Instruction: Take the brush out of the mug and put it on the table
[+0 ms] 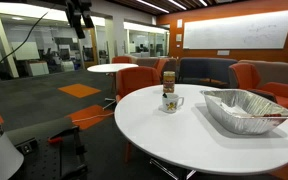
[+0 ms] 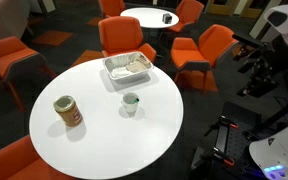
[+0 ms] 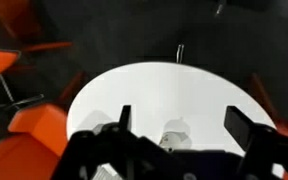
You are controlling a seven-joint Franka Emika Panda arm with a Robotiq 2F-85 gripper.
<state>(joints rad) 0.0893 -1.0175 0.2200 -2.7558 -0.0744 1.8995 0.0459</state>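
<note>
One mug [image 2: 131,103] upright on the table [image 2: 96,146]

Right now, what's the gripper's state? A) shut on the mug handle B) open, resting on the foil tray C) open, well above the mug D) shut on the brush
C: in the wrist view the gripper has its fingers wide apart and empty, with the mug small on the table below.
</note>
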